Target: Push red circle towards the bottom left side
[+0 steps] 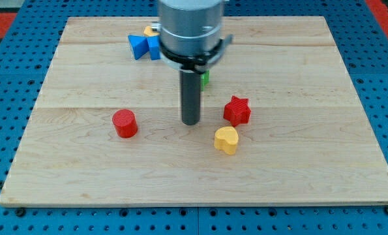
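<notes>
Here no jaws are fitted, so their state cannot be told, and my tip [191, 122] is seen resting on the desk [298, 176] with the red circle [124, 123] lying apart to the view's left of it, no writing being legible anywhere.
</notes>
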Action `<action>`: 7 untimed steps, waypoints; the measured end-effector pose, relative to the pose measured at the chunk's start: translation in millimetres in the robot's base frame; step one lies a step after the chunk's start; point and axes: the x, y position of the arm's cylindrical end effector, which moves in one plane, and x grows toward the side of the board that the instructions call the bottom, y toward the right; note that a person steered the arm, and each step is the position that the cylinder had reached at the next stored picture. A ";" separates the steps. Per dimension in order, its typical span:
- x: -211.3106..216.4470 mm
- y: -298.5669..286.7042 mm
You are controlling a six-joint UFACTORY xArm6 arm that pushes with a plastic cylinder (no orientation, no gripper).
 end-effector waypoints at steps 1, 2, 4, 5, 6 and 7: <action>-17.6 30.5; -25.7 99.9; 15.6 184.1; 40.2 161.0; 14.5 142.6; 29.8 113.4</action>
